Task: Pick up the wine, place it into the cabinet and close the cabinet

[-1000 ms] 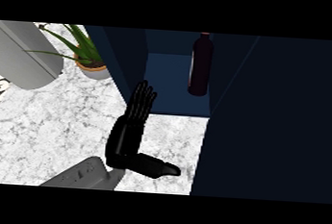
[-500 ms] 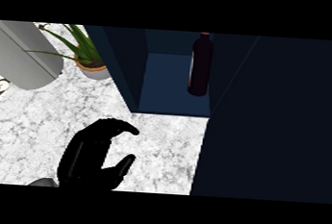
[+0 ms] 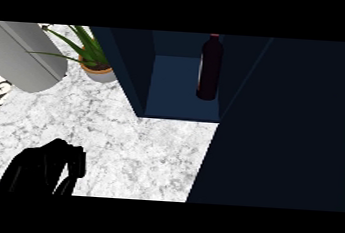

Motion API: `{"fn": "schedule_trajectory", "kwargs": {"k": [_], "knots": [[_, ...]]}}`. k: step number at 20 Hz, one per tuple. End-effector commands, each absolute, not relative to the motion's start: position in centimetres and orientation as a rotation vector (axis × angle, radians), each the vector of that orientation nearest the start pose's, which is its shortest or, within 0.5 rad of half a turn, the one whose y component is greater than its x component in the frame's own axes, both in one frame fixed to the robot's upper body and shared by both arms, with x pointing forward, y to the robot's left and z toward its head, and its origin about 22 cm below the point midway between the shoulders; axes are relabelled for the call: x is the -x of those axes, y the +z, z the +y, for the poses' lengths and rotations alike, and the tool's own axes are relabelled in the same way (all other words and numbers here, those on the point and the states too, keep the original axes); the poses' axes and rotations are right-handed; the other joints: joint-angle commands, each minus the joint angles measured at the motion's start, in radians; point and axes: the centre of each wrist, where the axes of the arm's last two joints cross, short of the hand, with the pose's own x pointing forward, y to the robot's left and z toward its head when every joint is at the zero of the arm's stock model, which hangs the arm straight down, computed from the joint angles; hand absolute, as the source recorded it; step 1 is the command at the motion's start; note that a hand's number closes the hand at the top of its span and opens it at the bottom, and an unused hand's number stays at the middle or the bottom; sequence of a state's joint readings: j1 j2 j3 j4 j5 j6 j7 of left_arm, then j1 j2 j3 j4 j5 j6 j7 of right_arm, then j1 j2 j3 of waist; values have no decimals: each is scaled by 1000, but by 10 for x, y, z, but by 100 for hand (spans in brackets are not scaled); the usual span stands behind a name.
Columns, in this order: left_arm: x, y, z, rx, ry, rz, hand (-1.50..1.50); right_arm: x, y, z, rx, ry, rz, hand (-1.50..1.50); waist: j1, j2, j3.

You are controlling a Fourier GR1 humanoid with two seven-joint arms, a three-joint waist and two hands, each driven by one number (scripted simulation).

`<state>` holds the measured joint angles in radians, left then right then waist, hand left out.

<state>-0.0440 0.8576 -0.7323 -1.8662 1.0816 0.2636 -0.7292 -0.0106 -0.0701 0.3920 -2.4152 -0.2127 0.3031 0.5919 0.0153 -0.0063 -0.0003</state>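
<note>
With the wine point(image 3: 210, 66) already stood inside the cabinet point(image 3: 184, 96), it could get knocked if the door point(image 3: 285, 135) is swung carelessly by the empty, curled left hand point(image 3: 43, 168).

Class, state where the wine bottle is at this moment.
In the head view the wine bottle stands upright inside the open cabinet, against the right side of its compartment, at the top centre. The potted plant sits on the counter, left of the cabinet.
</note>
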Motion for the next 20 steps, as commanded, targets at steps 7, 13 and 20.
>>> {"fn": "schedule_trajectory", "kwargs": {"k": [7,13,20], "knots": [[-165,68,310,480,178,-1853,-150,-106,201,-113,-764,821,-1681,150,3,-5,-3],[-149,60,347,432,204,-1852,-150,-103,195,-73,-763,863,-1631,150,22,-7,-4],[-145,58,380,410,196,-1846,-150,-116,196,-47,-695,746,-1774,150,30,-5,-6]]}}
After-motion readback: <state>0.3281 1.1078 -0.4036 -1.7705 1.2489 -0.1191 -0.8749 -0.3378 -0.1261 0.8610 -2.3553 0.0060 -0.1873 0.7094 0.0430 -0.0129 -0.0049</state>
